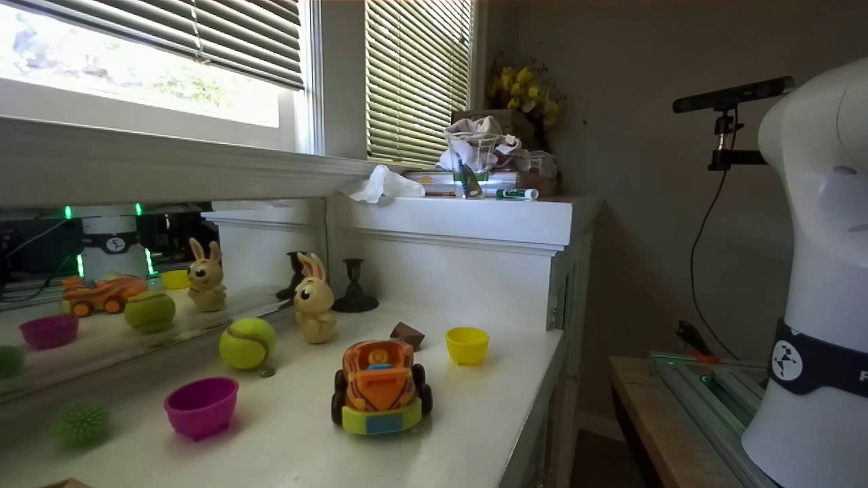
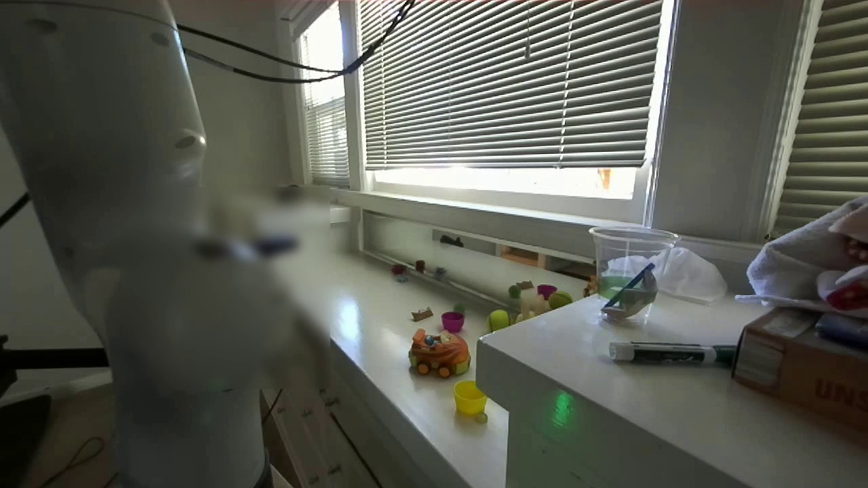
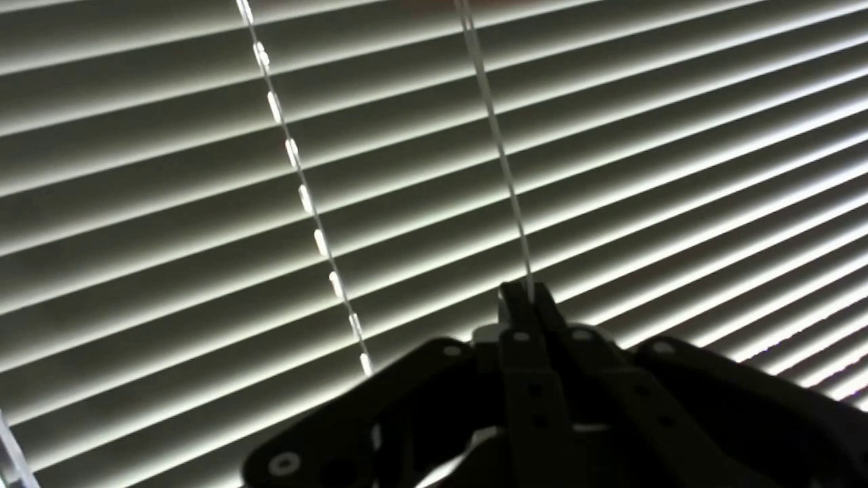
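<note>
Gripper, black and jointed, fills the near part of the wrist view, its two jaws drawn together with a thin white cord pinched at the tips. The cord runs away from that grip, slanting slightly left and showing two strands at its far end, in front of a grey slatted window blind with bright light between the slats. Well to its left, a pale ladder string runs along the slats. In an exterior view the smooth white robot arm stands near at the right, and a glossy white bench stretches across the left. Nearest on the bench are a spiky green ball and, to its right, a magenta plastic bowl; an orange toy car with a lime bumper and black wheels stands right of the bowl. Farther in come a yellow-green tennis ball on the left, a yellow plastic cup on the right, and an angular brown block just left of that cup. Beyond them an upright cream rabbit figure stands near a black candlestick on its right. Farthest, on a raised white ledge, a transparent plastic tumbler stands left of a white-and-green marker pen, with yellow flowers behind.
</note>
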Controlling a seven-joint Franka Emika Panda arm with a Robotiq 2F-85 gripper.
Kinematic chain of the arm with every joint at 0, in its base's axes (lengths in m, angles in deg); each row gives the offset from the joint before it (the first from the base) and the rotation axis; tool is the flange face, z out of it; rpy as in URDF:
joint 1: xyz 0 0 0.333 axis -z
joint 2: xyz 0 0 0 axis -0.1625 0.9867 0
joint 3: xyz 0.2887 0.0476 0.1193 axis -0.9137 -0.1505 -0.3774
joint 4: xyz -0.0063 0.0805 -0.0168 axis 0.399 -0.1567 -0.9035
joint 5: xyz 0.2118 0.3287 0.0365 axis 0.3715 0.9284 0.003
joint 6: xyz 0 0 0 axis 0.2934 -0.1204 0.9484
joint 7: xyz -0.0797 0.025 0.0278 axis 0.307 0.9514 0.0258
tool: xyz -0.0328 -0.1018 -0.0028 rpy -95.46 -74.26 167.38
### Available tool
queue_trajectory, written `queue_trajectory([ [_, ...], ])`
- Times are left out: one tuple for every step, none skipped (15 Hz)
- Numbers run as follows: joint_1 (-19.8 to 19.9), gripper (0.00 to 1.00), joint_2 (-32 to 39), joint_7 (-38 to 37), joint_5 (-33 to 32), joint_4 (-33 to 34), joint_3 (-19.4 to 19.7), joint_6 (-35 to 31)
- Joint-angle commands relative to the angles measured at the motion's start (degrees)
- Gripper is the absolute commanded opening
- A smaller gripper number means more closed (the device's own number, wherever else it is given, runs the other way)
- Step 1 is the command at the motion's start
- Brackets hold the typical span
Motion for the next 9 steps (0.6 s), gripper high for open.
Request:
queue_trajectory([
  [1.85, 0.00, 4.37, -4.13, -3.28, 7.92, -0.16, 1.24],
  [2.41, 0.00, 5.06, -5.03, -4.15, 9.43, -0.09, 1.42],
  [2.77, 0.00, 5.72, -5.50, -4.61, 10.60, 0.09, 1.40],
  [3.27, 0.00, 6.31, -6.62, -5.74, 11.95, 0.25, 1.58],
  [3.77, 0.00, 6.98, -7.49, -6.63, 13.20, 0.59, 1.59],
  [4.26, 0.00, 7.58, -8.37, -7.58, 14.46, 0.94, 1.81],
  [4.83, 0.00, 8.22, -9.19, -8.73, 15.52, 1.30, 1.74],
  [5.41, 0.00, 8.80, -10.23, -10.19, 16.70, 1.79, 2.06],
  [5.85, 0.00, 9.20, -10.99, -11.10, 17.41, 2.31, 2.15],
])
